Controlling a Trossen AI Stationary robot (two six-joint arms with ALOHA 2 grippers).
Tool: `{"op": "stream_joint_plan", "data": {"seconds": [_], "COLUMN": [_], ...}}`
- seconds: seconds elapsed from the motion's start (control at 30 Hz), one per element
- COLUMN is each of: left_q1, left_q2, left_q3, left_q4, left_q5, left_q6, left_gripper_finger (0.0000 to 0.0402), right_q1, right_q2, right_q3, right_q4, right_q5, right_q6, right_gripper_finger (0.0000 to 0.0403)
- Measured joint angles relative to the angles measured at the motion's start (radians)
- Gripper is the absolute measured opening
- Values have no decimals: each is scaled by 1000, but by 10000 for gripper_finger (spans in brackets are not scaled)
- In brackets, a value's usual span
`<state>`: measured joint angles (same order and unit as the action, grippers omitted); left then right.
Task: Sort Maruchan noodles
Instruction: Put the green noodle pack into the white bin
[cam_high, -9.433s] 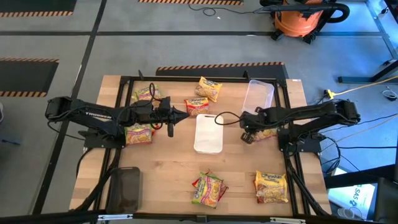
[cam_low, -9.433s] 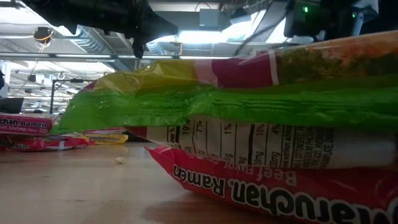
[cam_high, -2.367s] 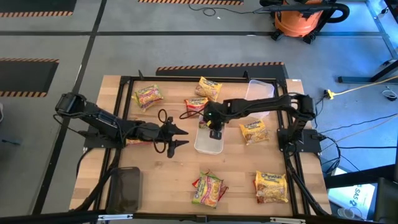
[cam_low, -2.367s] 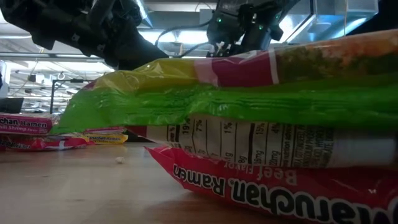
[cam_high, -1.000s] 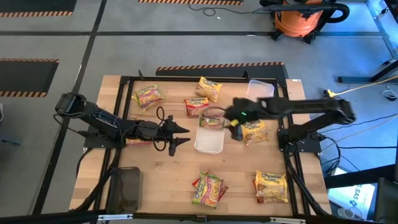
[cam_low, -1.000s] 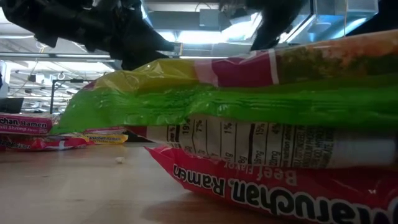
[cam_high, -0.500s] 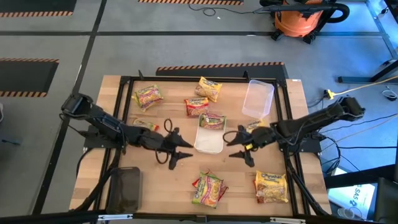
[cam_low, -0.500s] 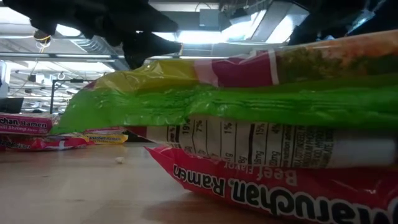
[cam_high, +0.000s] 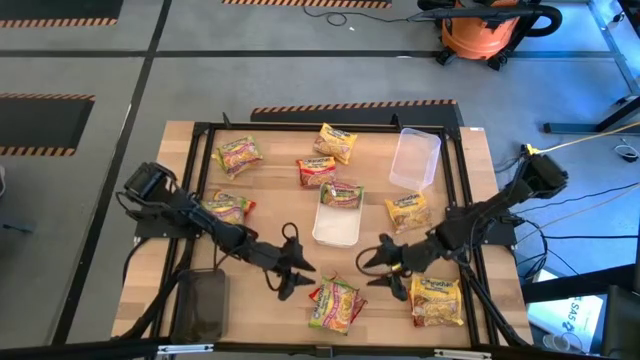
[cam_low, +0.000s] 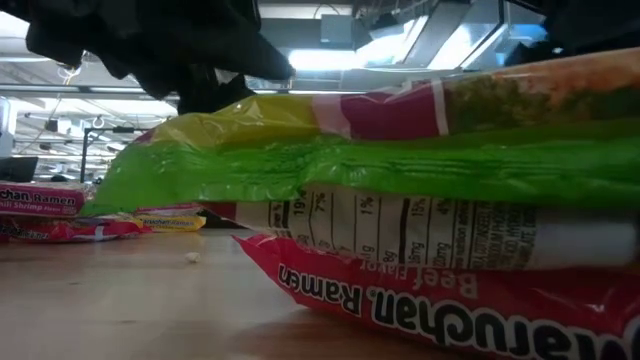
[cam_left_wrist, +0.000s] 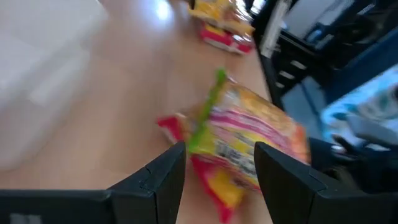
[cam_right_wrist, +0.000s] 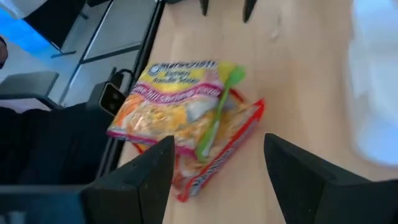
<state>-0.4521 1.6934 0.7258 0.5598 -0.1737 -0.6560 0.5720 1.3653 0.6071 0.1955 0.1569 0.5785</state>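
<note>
Two hands are hanging either side of the stacked noodle packets (cam_high: 337, 303) near the tabletop's (cam_high: 260, 310) front edge: left hand (cam_high: 293, 276) just left of them, right hand (cam_high: 385, 267) just right, both spread wide and gripping nothing. Other packets are lying farther back around the white tray (cam_high: 335, 228).

low view almost filled by a stacked noodle packet (cam_low: 400, 170) cut off at the right and bottom edges, arms only dark shapes above, left wrist view motion-blurred, packet print there (cam_left_wrist: 249, 146) unreadable, far packets (cam_left_wrist: 224, 25) mere smears
</note>
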Motion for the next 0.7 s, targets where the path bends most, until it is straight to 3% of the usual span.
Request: {"op": "stream_joint_plan", "data": {"seconds": [0.17,0.37,0.7], "left_q1": [-39,-84,-90], "left_q2": [31,31,31], "left_q3": [29,29,28], "left_q4": [-4,-14,-15], "left_q5": [18,-50,-46], "left_q6": [-131,-208,-251], "left_gripper_finger": [183,183,183], "right_q1": [99,185,180], "right_q2": [64,166,342], "right_q3": [0,1,1], "right_q4": [39,191,362], "right_q5": [108,232,193], "right_q6": [178,346,560], "right_gripper_finger": [225,225,225]}}
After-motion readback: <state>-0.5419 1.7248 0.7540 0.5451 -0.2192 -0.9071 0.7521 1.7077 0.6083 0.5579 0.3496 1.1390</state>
